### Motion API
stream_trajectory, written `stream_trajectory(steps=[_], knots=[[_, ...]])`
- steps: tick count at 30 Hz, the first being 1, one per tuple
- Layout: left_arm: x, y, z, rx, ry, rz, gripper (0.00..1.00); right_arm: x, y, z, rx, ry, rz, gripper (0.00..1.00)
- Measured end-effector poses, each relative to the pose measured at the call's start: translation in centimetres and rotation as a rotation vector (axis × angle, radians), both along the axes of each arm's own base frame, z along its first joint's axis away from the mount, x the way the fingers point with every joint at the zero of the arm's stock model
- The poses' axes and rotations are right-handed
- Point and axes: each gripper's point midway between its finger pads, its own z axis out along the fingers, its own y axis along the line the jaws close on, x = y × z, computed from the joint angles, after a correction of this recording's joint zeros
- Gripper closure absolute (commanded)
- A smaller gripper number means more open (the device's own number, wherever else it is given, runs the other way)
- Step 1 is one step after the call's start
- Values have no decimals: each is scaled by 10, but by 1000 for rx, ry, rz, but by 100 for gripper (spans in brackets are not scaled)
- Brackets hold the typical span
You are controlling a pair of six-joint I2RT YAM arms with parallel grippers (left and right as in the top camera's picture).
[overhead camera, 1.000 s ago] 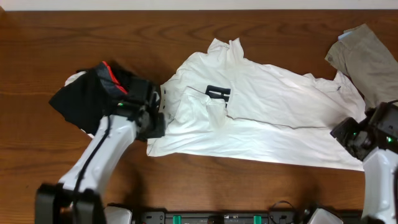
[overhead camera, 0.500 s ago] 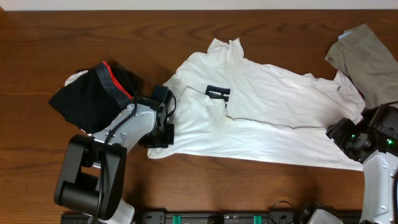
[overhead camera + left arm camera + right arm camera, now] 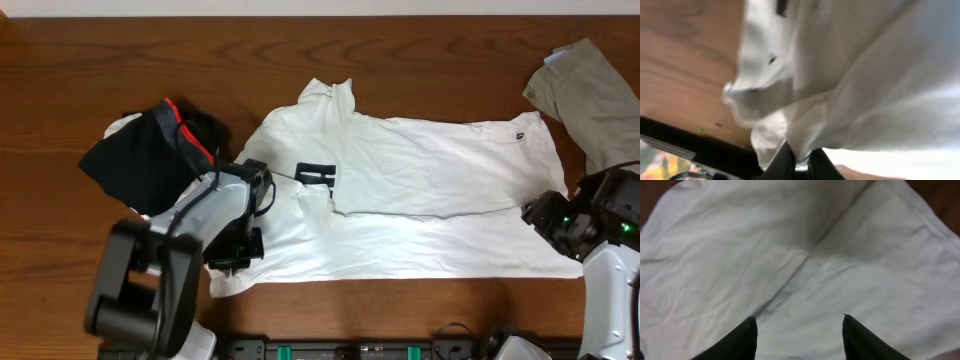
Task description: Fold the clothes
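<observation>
The white T-shirt (image 3: 420, 190) with dark lettering (image 3: 315, 175) lies spread across the middle of the table. My left gripper (image 3: 238, 250) is shut on its lower left edge; the left wrist view shows the white cloth (image 3: 850, 85) pinched between the fingers (image 3: 801, 162). My right gripper (image 3: 545, 215) is open at the shirt's right end; the right wrist view shows its fingers (image 3: 799, 325) spread over flat white cloth (image 3: 790, 255). The black garment with a red-edged waistband (image 3: 150, 150) lies at the left. The khaki-grey garment (image 3: 590, 95) lies at the back right.
The brown wooden table (image 3: 120, 60) shows at the back and left. A dark rail with the arm bases (image 3: 370, 350) runs along the front edge.
My left gripper has pulled the shirt's lower left edge left and toward the front. The whole shirt has shifted left and lies flatter, clear of the khaki garment. The right arm has barely moved.
</observation>
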Motion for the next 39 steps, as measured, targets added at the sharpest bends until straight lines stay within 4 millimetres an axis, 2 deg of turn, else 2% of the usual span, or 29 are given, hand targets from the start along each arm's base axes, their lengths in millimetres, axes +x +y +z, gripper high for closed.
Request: stream_trajectory(steps=[3, 5, 10, 14, 15, 21, 23, 26, 30, 35, 39], knots=[[11, -3, 22, -24, -82, -8, 66, 7, 4, 4, 2, -29, 32, 47], [30, -9, 42, -64, -183, -26, 58, 17, 2, 11, 4, -59, 46, 47], [82, -28, 100, -178, -479, -86, 37, 67, -11, 34, 32, -138, 85, 48], [109, -38, 137, -233, -641, -126, 34, 106, -15, 37, 79, -120, 127, 46], [115, -40, 144, -243, -668, -134, 34, 119, -15, 36, 88, -107, 145, 41], [130, -54, 154, -312, -734, -201, 30, 181, -21, 28, 88, -84, 221, 27], [134, -59, 156, -337, -749, -217, 30, 202, -28, 19, 59, -78, 232, 26], [135, -62, 157, -353, -751, -233, 30, 220, -40, 2, 30, -60, 223, 26], [134, -64, 157, -368, -748, -239, 30, 234, -56, -34, -13, -26, 204, 27], [134, -65, 157, -370, -748, -241, 30, 242, -64, -71, -30, -3, 195, 30], [134, -65, 157, -370, -747, -241, 30, 251, -70, -71, -59, -33, 191, 36]])
